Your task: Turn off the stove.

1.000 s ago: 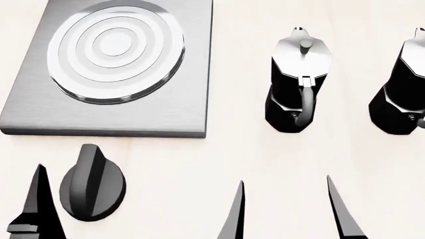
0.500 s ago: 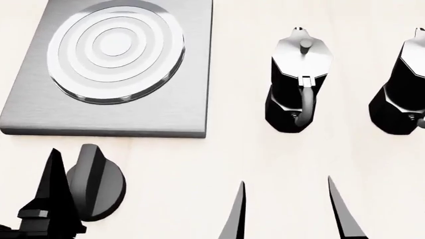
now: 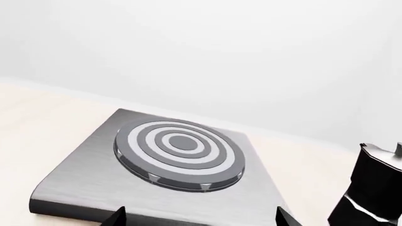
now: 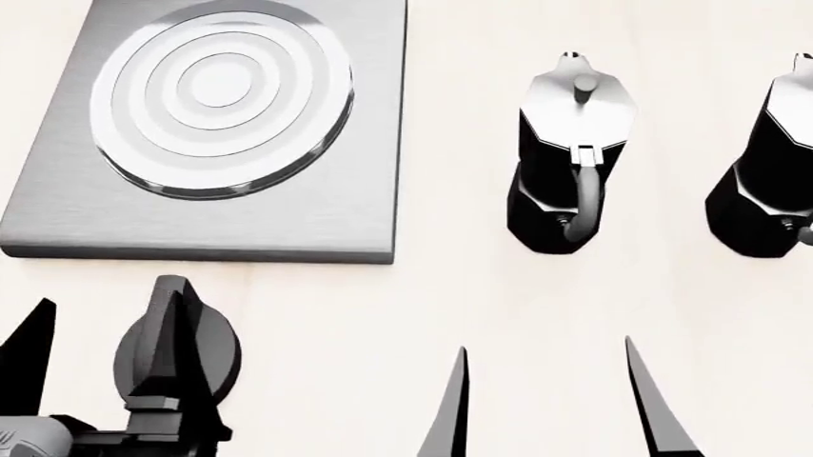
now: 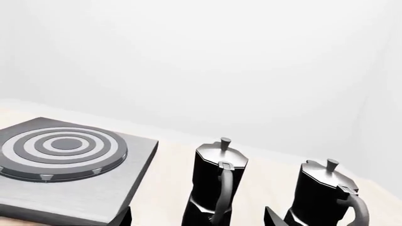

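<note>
The stove (image 4: pixel 216 143) is seen on the far left of the pale tabletop (image 4: pixel 432 286) as a flat square plate of brushed grey metal, with a round burner (image 4: pixel 223 95) of concentric rings set into it. Its separate black ridged knob (image 4: pixel 209 347) lies on the tabletop just near of the plate's near edge, apart from the plate. The left end effector (image 4: pixel 102 367) is held with its fingers spread wide: one dark pointed finger (image 4: pixel 29 352) is seen to the left of the knob, while the other finger (image 4: pixel 171 381) overlaps the knob's face in the head view; whether it is touching the knob cannot be told. In the left wrist view the plate and burner are shown across the middle, with only the two fingertips at the lower edge. The right end effector (image 4: pixel 546 405) is placed near the middle of the tabletop, well to the right of the knob, its two slim fingers parted wide and nothing between them. Farther back and to the right, a black-and-silver moka pot (image 4: pixel 572 162) stands upright with its handle turned toward the near side, and a second moka pot (image 4: pixel 768 171) stands to its right, partly cut off by the edge of the head view.
</note>
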Available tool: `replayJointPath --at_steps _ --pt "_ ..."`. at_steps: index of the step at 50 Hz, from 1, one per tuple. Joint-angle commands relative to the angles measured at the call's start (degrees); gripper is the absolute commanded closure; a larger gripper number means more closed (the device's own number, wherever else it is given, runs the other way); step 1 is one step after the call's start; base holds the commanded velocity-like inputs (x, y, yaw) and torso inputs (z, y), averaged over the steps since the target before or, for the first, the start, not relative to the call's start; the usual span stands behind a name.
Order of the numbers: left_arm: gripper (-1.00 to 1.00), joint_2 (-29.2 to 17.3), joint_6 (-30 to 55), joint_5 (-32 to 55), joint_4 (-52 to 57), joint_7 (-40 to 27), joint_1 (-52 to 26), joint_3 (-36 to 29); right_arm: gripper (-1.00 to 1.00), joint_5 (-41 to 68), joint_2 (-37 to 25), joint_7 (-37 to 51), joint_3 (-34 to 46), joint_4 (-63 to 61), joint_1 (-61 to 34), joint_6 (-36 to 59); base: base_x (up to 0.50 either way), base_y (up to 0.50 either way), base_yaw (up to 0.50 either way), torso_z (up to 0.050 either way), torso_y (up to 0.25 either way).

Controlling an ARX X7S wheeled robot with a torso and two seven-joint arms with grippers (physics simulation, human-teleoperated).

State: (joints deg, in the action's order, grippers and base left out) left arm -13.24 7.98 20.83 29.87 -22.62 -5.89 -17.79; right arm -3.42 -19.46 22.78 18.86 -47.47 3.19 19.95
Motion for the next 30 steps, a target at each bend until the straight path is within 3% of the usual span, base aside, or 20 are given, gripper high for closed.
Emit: replayJointPath --at_steps 1,30 --pt "-1.0 2.26 -2.61 -3.57 -5.37 2.3 -1.27 -1.2 -1.0 -1.05 0.75 -1.19 -1.15 0.46 -0.11 -0.29 0.0 0.0 0.0 0.0 0.0" --pt "-1.0 3.95 -8.45 -10.26 -18.21 -2.08 -4.67 -1.2 -1.0 -0.72 0.22 -0.77 -0.49 0.55 -0.06 -0.31 0.0 0.0 0.0 0.0 0.0"
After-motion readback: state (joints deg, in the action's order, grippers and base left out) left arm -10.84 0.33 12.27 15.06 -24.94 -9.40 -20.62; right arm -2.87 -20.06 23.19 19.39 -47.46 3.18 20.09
